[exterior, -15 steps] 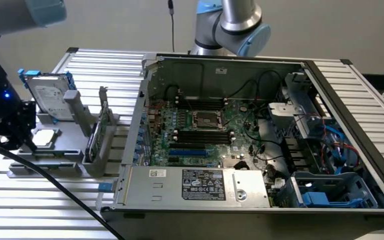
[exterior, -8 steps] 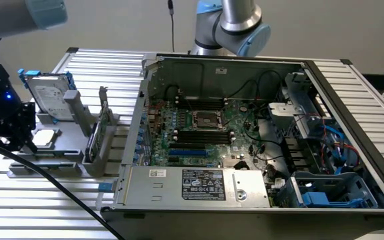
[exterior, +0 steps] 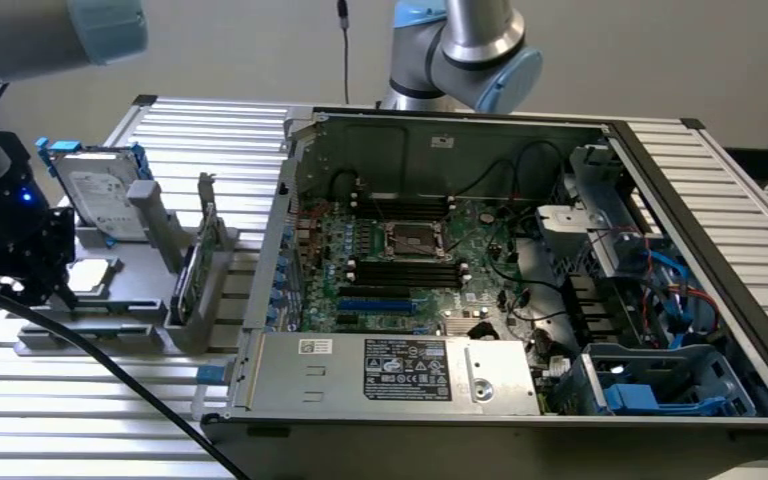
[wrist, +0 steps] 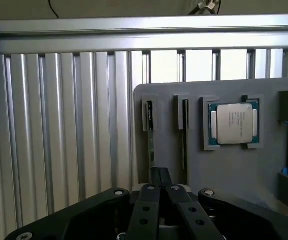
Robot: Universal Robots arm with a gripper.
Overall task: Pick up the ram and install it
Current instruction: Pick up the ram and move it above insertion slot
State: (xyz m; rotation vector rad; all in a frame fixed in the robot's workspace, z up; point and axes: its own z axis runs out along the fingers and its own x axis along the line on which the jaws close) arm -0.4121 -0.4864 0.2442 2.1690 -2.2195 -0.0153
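Note:
Two ram sticks stand on edge in slots of a grey holder (wrist: 234, 170). In the wrist view they show edge-on as thin strips, one ram (wrist: 150, 137) just beyond my fingertips and a second ram (wrist: 185, 135) beside it. In the exterior view the nearer ram (exterior: 187, 272) stands upright on the holder (exterior: 131, 330), left of the computer case. My gripper (wrist: 159, 174) is shut with nothing between its fingers and hangs above the holder's near end, apart from both sticks. The black gripper (exterior: 21, 285) hangs at the exterior view's left. Black memory slots (exterior: 411, 270) lie on the motherboard.
A square silver processor (wrist: 232, 123) lies in a recess of the holder next to the sticks. A silver hard drive (exterior: 97, 200) with a blue frame leans behind it. The open computer case (exterior: 451, 125) has tall walls, cables and a power supply (exterior: 384, 375). A second arm (exterior: 471, 50) stands behind.

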